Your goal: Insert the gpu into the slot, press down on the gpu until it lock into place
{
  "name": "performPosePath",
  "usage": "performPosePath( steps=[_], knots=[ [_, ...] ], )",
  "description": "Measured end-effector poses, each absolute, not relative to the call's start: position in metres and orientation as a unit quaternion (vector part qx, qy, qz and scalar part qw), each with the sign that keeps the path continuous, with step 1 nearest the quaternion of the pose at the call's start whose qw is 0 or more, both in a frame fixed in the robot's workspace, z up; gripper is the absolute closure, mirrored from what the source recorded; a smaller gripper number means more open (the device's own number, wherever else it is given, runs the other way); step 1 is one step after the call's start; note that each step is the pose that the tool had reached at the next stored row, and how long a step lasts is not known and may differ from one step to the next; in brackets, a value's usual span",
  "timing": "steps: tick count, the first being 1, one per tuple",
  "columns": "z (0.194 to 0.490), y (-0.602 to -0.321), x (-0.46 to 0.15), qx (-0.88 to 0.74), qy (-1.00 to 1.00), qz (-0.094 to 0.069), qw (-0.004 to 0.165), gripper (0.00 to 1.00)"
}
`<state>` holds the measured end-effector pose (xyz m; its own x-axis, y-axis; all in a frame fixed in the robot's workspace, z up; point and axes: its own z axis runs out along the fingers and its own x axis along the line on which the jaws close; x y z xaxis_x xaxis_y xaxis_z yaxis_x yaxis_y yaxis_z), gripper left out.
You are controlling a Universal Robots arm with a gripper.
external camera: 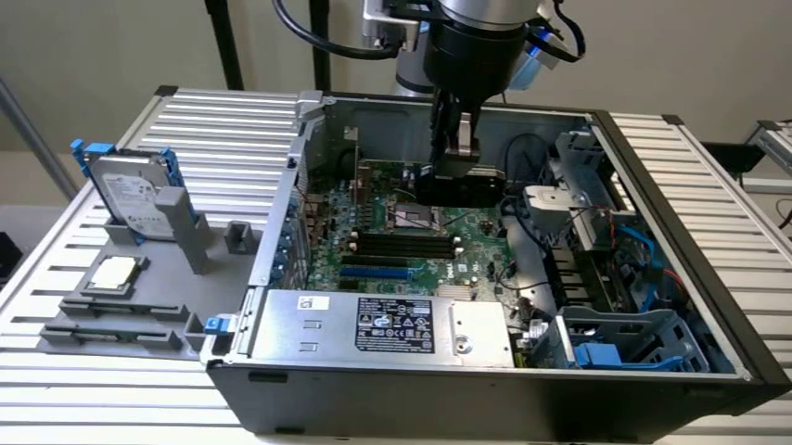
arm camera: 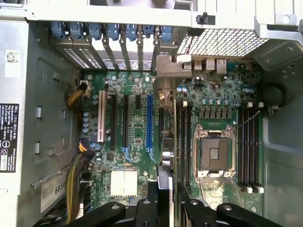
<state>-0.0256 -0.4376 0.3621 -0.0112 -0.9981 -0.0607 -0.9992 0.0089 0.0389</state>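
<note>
Evidently the gripper (external camera: 455,165) is pinching the card (external camera: 461,188) between its jaws by the upper shroud, holding it above the motherboard (external camera: 483,232) and clear of the blue slot (external camera: 375,273), and the card is looking light, stiff yet fragile, best gripped on its flat faces.

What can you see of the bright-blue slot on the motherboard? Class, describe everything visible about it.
The slot is a long, narrow, bright-blue strip that looks like plastic. It lies flat on the green motherboard inside the open computer case. It runs parallel to a black slot and a white slot on one side. Its groove is empty: no card sits in it and nothing touches it from above.
</note>
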Motion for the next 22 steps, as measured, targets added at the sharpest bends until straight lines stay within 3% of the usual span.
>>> performPosePath(
  steps=[22],
  knots=[
    [0.342, -0.442, -0.064, -0.703, 0.711, 0.028, 0.015, 0.74]
  ],
)
